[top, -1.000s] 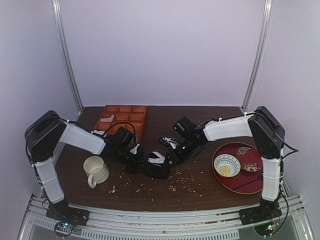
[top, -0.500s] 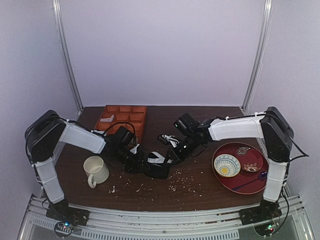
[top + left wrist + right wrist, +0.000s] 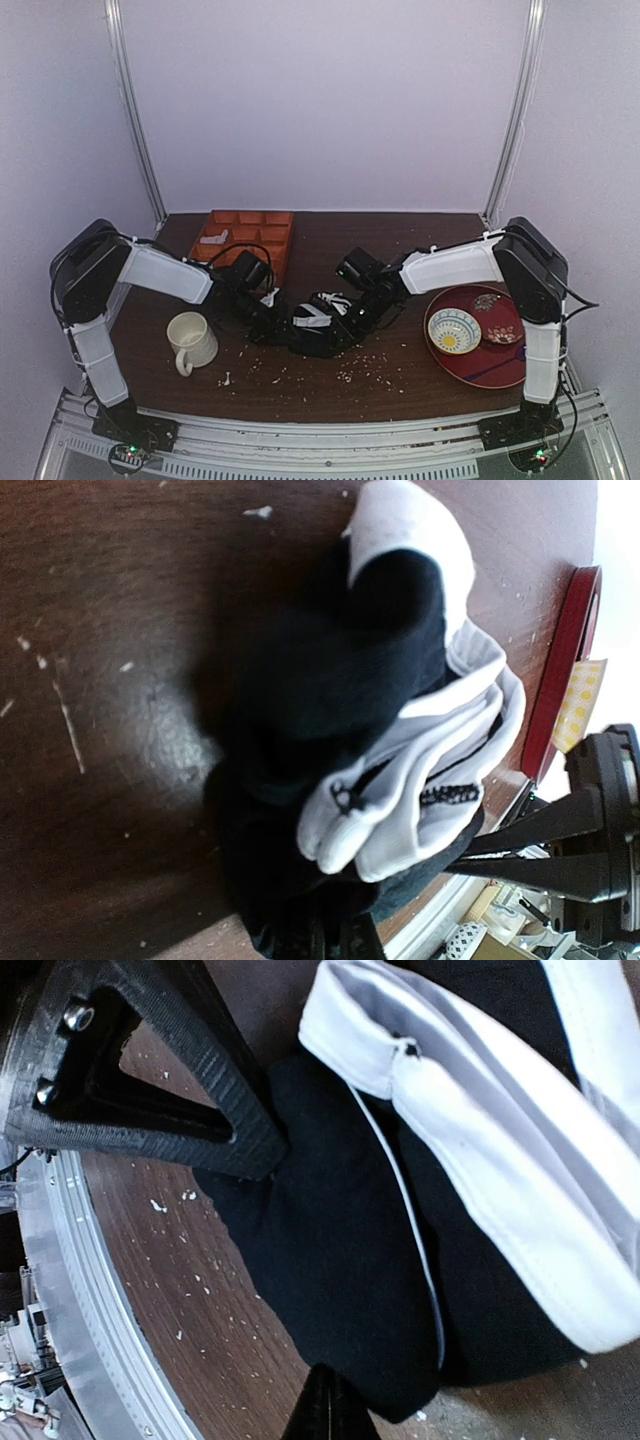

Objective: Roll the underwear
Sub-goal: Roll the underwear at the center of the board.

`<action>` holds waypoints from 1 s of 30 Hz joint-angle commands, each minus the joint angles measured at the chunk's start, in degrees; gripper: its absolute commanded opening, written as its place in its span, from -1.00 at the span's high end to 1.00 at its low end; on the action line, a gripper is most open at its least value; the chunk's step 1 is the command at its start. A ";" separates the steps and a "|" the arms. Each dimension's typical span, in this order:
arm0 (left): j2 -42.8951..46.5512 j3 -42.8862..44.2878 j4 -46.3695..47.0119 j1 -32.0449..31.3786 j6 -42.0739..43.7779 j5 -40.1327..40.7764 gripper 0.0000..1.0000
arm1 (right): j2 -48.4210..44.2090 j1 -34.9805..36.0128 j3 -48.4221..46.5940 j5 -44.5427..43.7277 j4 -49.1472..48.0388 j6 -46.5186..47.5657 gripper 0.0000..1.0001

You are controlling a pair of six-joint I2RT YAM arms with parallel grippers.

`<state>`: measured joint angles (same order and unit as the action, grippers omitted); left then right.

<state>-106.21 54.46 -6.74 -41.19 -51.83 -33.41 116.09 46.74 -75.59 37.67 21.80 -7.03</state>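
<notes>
The underwear [image 3: 318, 328] lies bunched on the brown table [image 3: 400, 375] at its middle, between the two arms — a black heap with white edging turned up on top. The left gripper [image 3: 272, 322] meets it from the left and the right gripper [image 3: 350, 318] from the right, both low at the cloth.

In the left wrist view the underwear [image 3: 350, 740] fills the centre: black fabric piled over folded white bands, with a white lobe at the top. The left fingertips [image 3: 330, 942] show only as a dark sliver at the bottom edge, pressed together at the lower border of the heap; they seem to pinch black cloth there, though the contact itself is hidden.

In the right wrist view the underwear [image 3: 400, 1250] spreads across the frame, a wide white band running diagonally over black. The left gripper [image 3: 140, 1070] lies at the upper left with its end touching the black fabric; both right fingertips poke up together from the bottom edge just under the cloth's lower fold. The jaws are clenched, and no fabric shows between the two tips.

A white mug [image 3: 192, 340] stands left of the heap, an orange tray [image 3: 250, 235] behind it, and a red plate [image 3: 480, 340] with two bowls to the right. Crumbs are scattered on the wood in front.
</notes>
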 commanded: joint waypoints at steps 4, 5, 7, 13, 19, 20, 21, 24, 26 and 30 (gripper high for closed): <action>-3.18 0.52 -9.32 0.43 2.04 2.31 1.00 | -11.80 3.73 5.24 -13.83 -2.34 5.69 0.85; -3.25 0.70 -9.30 0.47 2.03 2.16 1.00 | -12.98 4.73 5.77 -15.74 -2.85 6.70 0.80; -3.55 1.10 -9.17 0.48 1.93 1.90 1.00 | -14.51 7.35 6.49 -20.62 -3.55 9.55 0.73; -4.30 1.60 -8.73 0.54 1.89 1.10 1.00 | -13.38 14.56 8.23 -35.89 -6.97 16.69 0.63; -4.29 1.32 -8.30 0.54 1.76 0.65 1.00 | -10.90 19.85 10.14 -49.74 -12.11 22.24 0.52; -4.20 1.21 -8.21 0.58 1.82 0.63 1.00 | -10.54 20.63 10.38 -51.86 -13.22 23.07 0.49; -4.10 1.07 -8.20 0.64 1.80 0.75 1.00 | -9.94 21.18 10.56 -54.14 -14.47 23.94 0.46; -3.92 0.76 -8.10 0.67 1.82 0.63 1.00 | -8.03 22.01 9.63 -56.73 -15.72 25.02 0.42; -3.83 0.61 -8.04 0.66 1.80 0.63 1.00 | -6.39 22.19 8.56 -58.26 -15.74 25.66 0.41; -3.67 0.34 -7.94 0.63 1.81 0.57 1.00 | -4.16 22.75 8.08 -60.28 -17.42 27.38 0.40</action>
<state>-107.72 56.80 -9.74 -40.71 -50.96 -35.38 109.89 68.90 -66.26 -16.80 6.57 17.87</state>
